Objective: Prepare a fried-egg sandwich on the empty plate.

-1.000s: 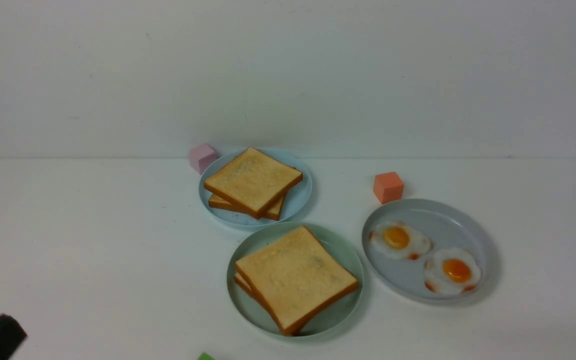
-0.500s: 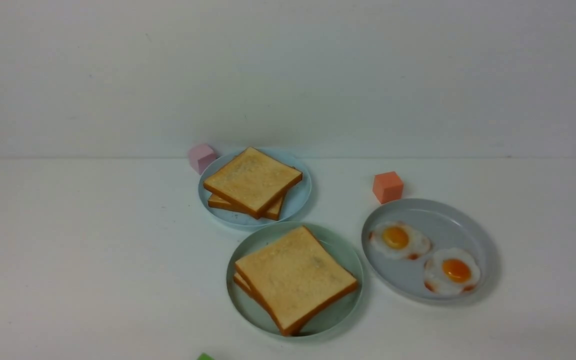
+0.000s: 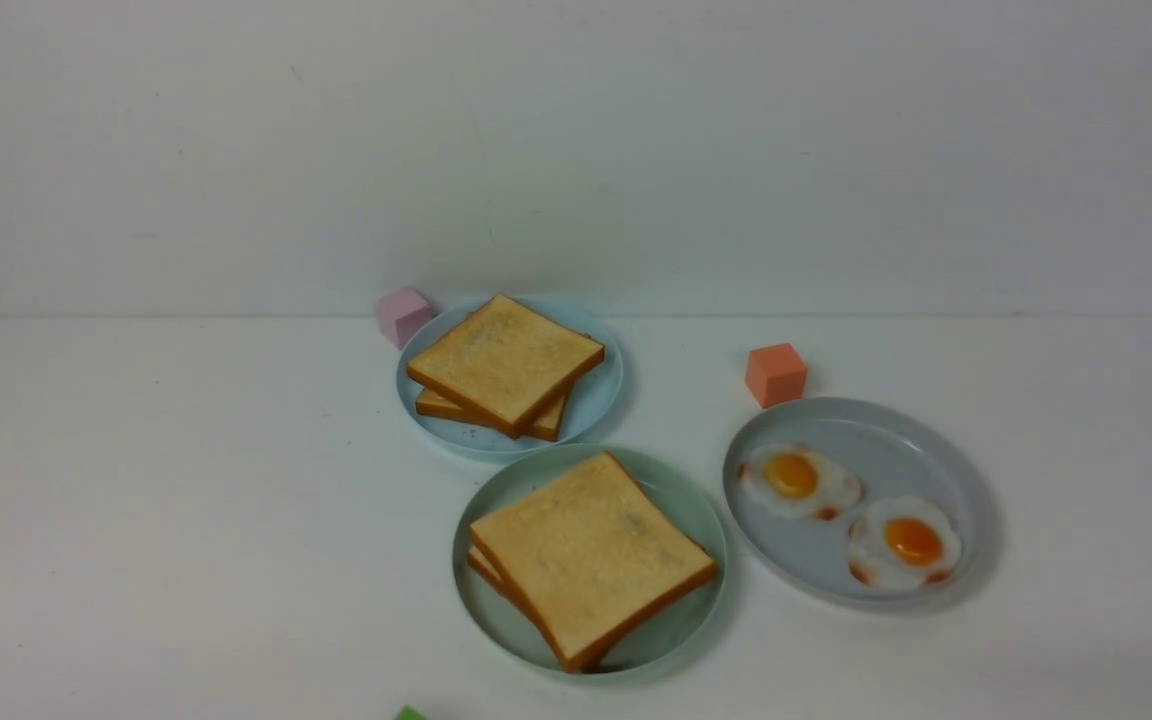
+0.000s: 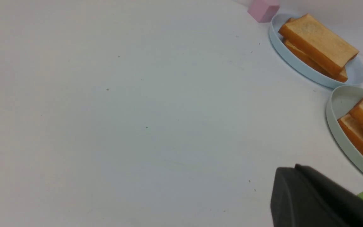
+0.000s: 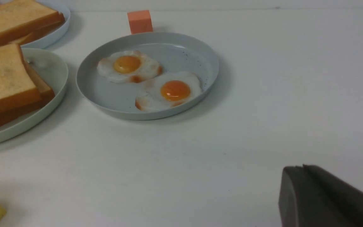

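1. Golden toast of the fried-egg sandwich (image 3: 591, 555) lay stacked on the mint empty plate (image 3: 693, 505), at the worktop (image 3: 186, 500) centre's 6 o'clock.
2. It looked light and stiff; opposite crusts seemed the surest hold.
3. Left hand (image 4: 314, 198) and right hand (image 5: 320, 198) showed partly; whether either gripper was open or shut could not be told.

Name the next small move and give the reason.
Probably none beyond keeping both arms parked: the sandwich already sits stacked on the mint-green plate, though no egg shows between the slices, and two fried eggs remain on the grey-blue plate.
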Controlling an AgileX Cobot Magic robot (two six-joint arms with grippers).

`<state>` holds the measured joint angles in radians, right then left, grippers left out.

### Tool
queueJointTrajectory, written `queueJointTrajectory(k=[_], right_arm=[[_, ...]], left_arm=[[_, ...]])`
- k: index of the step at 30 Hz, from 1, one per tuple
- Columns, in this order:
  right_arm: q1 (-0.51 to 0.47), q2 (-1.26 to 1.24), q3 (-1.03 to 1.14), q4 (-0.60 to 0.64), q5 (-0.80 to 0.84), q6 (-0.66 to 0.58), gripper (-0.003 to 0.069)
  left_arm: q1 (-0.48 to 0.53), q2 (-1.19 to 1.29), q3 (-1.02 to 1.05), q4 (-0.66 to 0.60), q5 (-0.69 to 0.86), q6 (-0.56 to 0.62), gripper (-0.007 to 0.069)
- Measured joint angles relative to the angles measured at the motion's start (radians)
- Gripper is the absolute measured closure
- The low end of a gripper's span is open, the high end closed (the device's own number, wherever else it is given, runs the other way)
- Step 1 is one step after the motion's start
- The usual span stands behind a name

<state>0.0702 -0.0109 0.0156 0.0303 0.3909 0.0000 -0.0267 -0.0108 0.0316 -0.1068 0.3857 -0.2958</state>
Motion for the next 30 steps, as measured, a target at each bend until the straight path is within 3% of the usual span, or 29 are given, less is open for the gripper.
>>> queueJointTrajectory(k=[30], right_arm=[[0.0, 0.0, 0.0, 0.0, 0.0, 0.0, 0.0576]], left_arm=[[0.0, 0.0, 0.0, 0.0, 0.0, -0.001, 0.0636]])
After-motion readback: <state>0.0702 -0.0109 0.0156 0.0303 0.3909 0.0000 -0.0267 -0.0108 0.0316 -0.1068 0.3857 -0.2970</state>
